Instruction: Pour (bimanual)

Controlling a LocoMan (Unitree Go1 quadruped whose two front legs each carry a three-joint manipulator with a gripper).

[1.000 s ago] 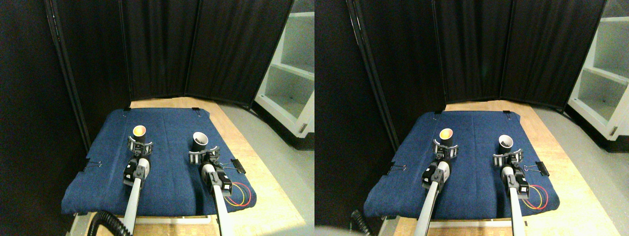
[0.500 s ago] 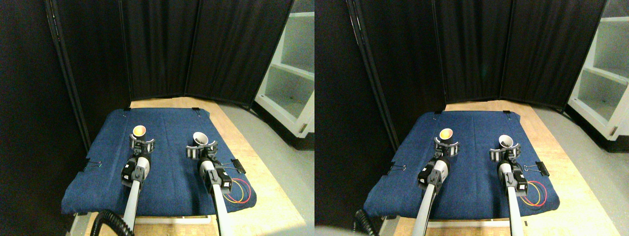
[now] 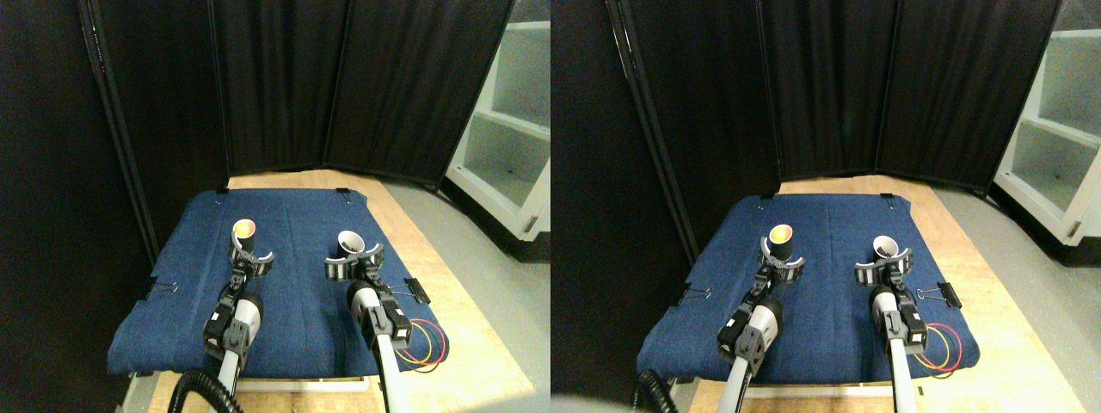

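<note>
Two dark cups stand on the blue cloth (image 3: 292, 301). The left cup (image 3: 243, 234) shows orange contents at its mouth. The right cup (image 3: 348, 245) has a pale, empty-looking inside. My left gripper (image 3: 252, 256) sits at the left cup's base, its curved fingers on either side of the cup. My right gripper (image 3: 351, 263) is likewise at the right cup's base, and its fingers hide the cup's lower part. Both cups are upright.
The cloth covers a wooden table (image 3: 447, 284) and is held by binder clips (image 3: 416, 289) at its edges. Red and yellow wires (image 3: 426, 342) loop beside my right arm. Black curtains (image 3: 344, 86) stand behind, and a white shelf unit (image 3: 507, 129) stands at the right.
My left arm's motor housing has dropped lower and nearer in the picture, while its gripper stays at the left cup. The right gripper has edged slightly left. Both cups remain in place.
</note>
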